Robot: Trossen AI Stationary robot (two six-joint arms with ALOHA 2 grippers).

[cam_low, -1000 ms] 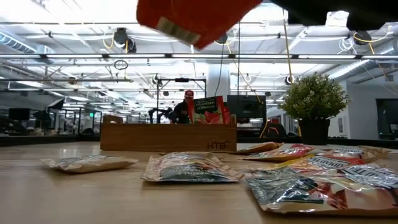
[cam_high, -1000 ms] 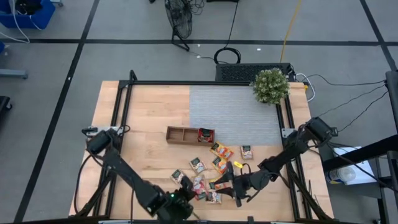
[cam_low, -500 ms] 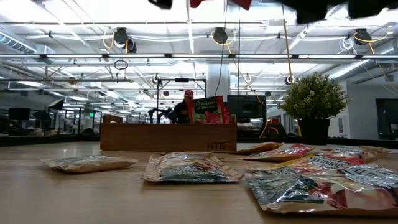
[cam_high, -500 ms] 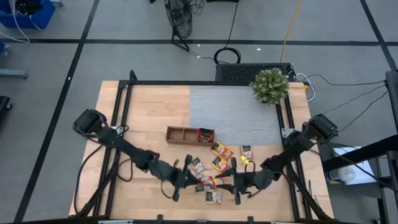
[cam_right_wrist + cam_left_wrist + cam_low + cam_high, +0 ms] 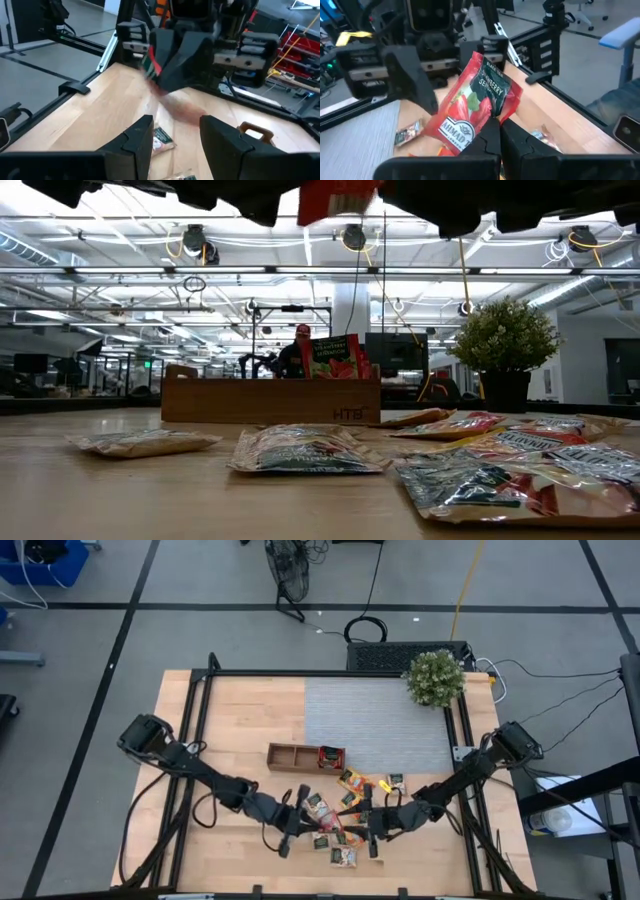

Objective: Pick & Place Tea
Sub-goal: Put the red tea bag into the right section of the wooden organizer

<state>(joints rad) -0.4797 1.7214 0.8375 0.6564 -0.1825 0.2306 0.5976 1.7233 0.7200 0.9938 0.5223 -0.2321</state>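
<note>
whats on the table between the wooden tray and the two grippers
High view: loose tea sachets lie scattered on the wood between the wooden tray and the left gripper and right gripper. The left one holds a red strawberry sachet.

The left arm is reaching from the table's left edge toward its front middle; the left gripper (image 5: 300, 812) is pinching a red sachet (image 5: 476, 102) between closed fingers (image 5: 490, 137); the right arm is stretching in from the right; the right gripper (image 5: 367, 826) is facing it, fingers (image 5: 137, 135) parted, holding nothing.
</note>
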